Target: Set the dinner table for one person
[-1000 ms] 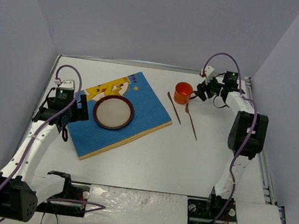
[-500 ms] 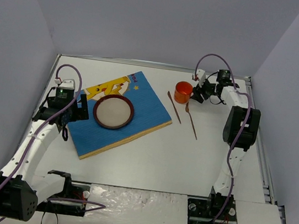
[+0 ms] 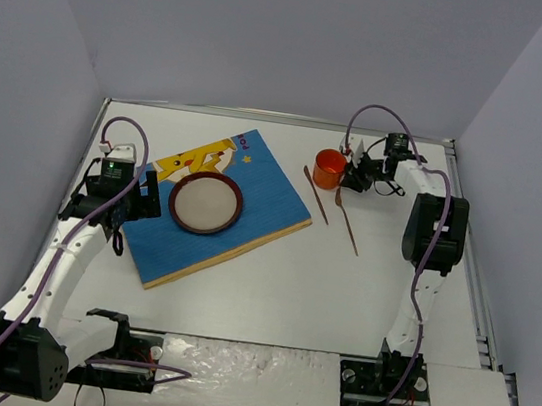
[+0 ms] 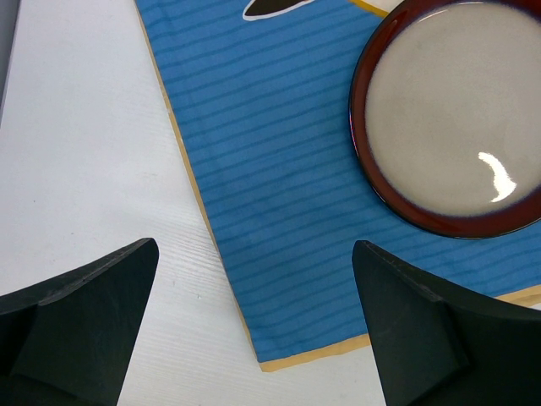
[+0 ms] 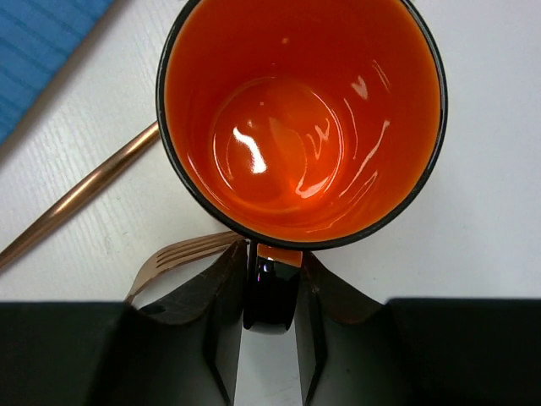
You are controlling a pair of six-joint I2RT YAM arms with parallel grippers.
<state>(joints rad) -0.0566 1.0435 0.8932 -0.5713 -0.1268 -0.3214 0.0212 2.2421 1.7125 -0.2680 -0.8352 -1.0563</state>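
The white dinner table (image 3: 280,285) carries a blue placemat (image 3: 220,206) with a brown-rimmed plate (image 3: 206,202) on it. An orange mug (image 3: 330,168) stands upright right of the mat. My right gripper (image 3: 353,174) is shut on the mug's black handle (image 5: 272,288), with the mug's orange inside (image 5: 300,118) seen from above. A copper fork (image 3: 346,219) and a copper knife (image 3: 315,193) lie beside the mug; the fork's tines (image 5: 182,256) sit under the left finger. My left gripper (image 3: 117,232) is open and empty above the mat's near left corner (image 4: 270,359). The plate also shows in the left wrist view (image 4: 448,118).
Purple walls close in the table on three sides. A metal rail (image 3: 483,314) runs along the table's right edge. The arm bases (image 3: 386,391) stand at the near edge.
My right gripper has moved left to the mug and closed on its handle. The left arm, plate and mat have not moved.
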